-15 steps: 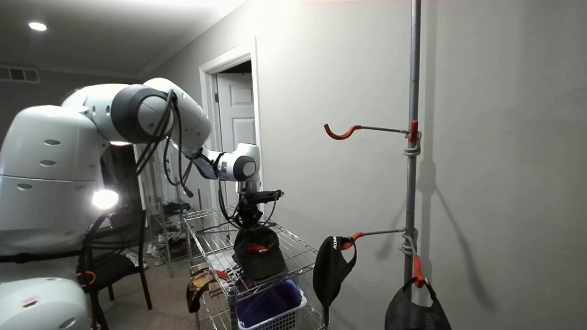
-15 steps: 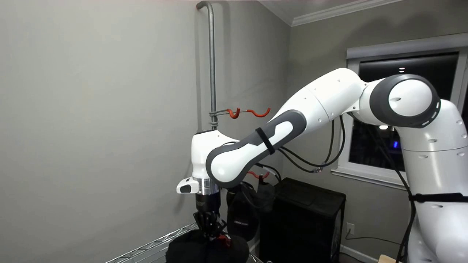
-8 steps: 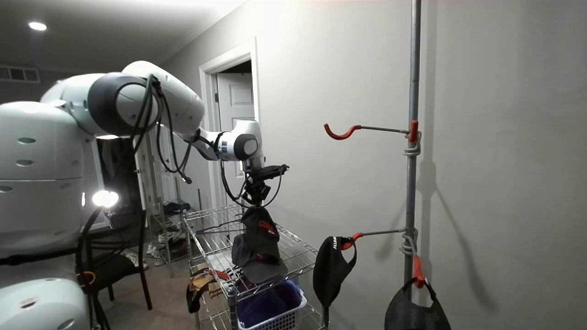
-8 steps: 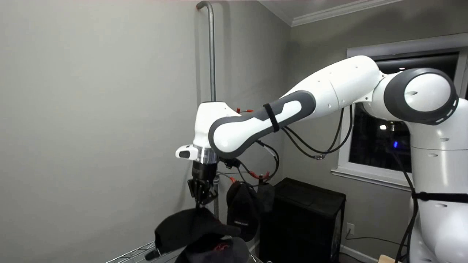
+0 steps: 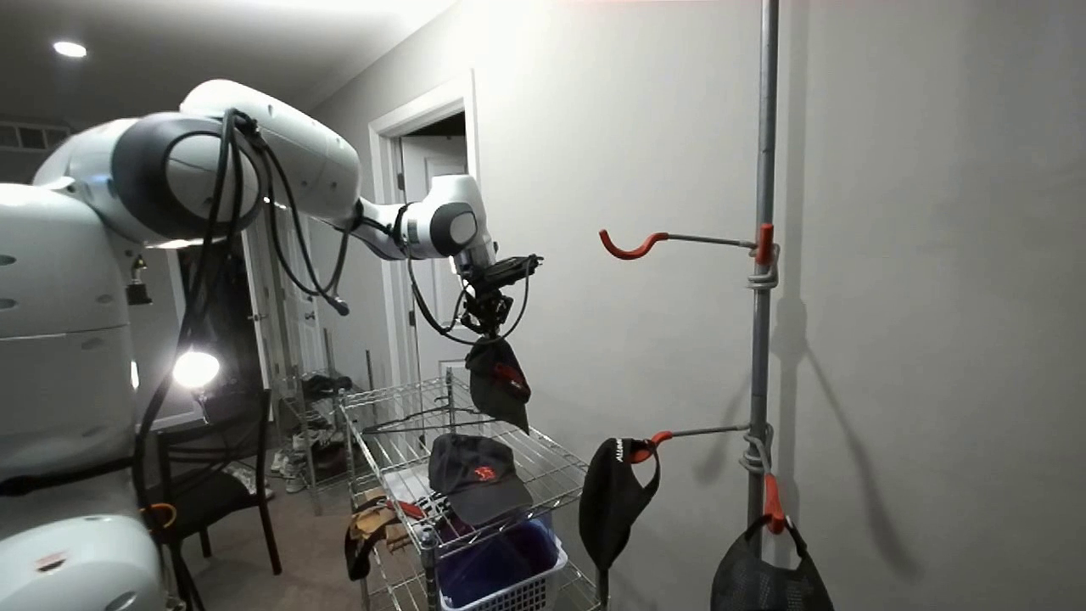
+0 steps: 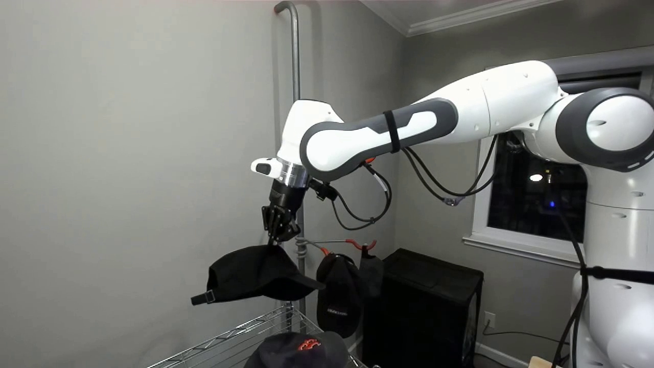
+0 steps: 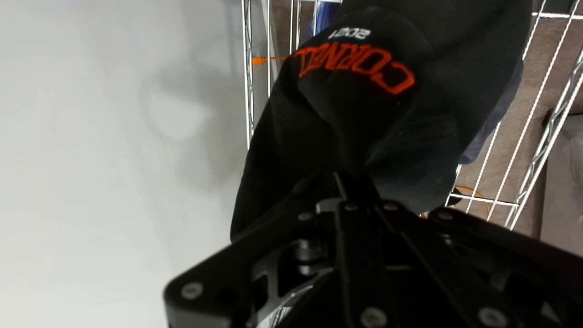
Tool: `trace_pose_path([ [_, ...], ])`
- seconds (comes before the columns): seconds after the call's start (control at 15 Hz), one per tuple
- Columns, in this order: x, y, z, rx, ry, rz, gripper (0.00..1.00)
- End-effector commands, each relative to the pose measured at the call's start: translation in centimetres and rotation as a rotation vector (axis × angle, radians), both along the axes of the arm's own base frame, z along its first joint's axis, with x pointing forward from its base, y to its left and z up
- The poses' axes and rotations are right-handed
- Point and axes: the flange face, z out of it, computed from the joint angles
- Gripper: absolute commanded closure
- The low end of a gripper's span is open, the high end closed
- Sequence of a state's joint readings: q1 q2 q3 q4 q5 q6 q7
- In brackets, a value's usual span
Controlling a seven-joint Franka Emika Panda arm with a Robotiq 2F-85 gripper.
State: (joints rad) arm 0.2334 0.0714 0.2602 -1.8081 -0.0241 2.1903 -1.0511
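My gripper is shut on the crown of a black cap (image 5: 499,382), which hangs below the fingers in both exterior views. Its brim and back strap are clearest in an exterior view (image 6: 250,273). In the wrist view, orange CORNELL lettering shows on the held cap (image 7: 296,136), fabric bunched at the gripper (image 7: 357,180). A dark cap with a red logo (image 5: 479,479) rests lower on the wire shelf (image 6: 219,347), apart from the lifted one. Two more dark caps hang on red-tipped hooks: a solid one (image 5: 615,501) and a mesh-backed one (image 5: 772,585).
A metal pole (image 5: 766,127) by the wall carries the hooks, including a bare upper red hook (image 5: 632,249). Under the shelf stands a white basket (image 5: 509,590). A large black box (image 6: 424,306) is in the corner. The wall runs close beside the shelf.
My gripper has risen from the shelf with the black cap, tilting slightly. The cap with the red logo, hidden underneath before, has come into view on the shelf.
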Motion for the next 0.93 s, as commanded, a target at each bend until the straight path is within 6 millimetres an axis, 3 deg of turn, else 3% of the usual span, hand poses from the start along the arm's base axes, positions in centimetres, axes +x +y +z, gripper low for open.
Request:
trace_pose_path([
  [0.0, -0.4, -1.0, 1.2, 0.021, -0.022, -0.006, 1.00],
  [0.2, -2.6, -2.5, 3.1, 0.031, -0.030, 0.001, 1.00],
  [0.4, -5.1, -5.3, 6.3, 0.053, -0.065, -0.027, 1.00],
  [0.87, -8.5, -14.1, 12.2, 0.125, -0.152, -0.208, 1.00],
])
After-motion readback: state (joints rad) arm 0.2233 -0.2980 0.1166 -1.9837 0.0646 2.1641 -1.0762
